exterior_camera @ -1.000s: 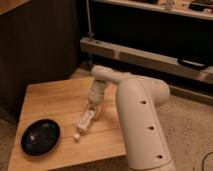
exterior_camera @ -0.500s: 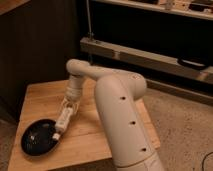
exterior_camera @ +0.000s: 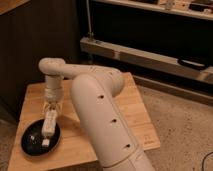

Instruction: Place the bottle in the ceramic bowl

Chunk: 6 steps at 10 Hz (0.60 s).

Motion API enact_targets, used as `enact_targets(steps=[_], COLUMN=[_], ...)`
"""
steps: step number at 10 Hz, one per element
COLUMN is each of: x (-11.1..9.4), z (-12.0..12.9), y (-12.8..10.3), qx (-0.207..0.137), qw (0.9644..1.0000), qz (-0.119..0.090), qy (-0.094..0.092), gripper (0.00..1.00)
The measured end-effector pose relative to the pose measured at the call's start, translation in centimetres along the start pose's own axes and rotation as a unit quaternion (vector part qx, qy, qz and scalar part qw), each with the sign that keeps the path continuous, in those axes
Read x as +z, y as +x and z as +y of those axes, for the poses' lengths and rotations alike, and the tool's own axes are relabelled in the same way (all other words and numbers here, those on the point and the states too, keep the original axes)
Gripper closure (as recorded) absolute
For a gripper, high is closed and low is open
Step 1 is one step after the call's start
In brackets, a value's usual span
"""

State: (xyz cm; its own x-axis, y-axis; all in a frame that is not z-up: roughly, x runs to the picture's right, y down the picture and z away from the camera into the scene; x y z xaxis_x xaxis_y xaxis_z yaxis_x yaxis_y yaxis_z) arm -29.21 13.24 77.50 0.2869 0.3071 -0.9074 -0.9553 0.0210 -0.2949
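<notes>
The black ceramic bowl [exterior_camera: 34, 141] sits on the front left of the wooden table [exterior_camera: 125, 107]. My gripper [exterior_camera: 51, 111] hangs over the bowl's right rim, pointing down. It is shut on the white bottle [exterior_camera: 49, 125], which hangs tilted with its cap end low inside the bowl, near the right rim. My white arm reaches in from the lower right and covers much of the table's middle.
The table's front edge runs just below the bowl. A dark wooden cabinet [exterior_camera: 40, 35] stands behind the table on the left. Metal shelving [exterior_camera: 150, 55] runs along the back right. Speckled floor [exterior_camera: 185, 130] lies to the right.
My gripper has carried the bottle left and forward across the table, from mid-table to over the bowl, and raised it, and now the bottle's end is inside the bowl.
</notes>
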Motion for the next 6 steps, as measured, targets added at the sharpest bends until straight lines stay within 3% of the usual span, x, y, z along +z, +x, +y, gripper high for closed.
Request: enact_targets(steps=[2,6], x=[0.5,1.0], z=[1.0,-0.1], y=[0.6,-0.4], qx=[-0.034,0.002], qw=[0.9993,0.9994], qz=[-0.012,-0.029], qy=[0.013,0.020], gripper=[0.68,0.29])
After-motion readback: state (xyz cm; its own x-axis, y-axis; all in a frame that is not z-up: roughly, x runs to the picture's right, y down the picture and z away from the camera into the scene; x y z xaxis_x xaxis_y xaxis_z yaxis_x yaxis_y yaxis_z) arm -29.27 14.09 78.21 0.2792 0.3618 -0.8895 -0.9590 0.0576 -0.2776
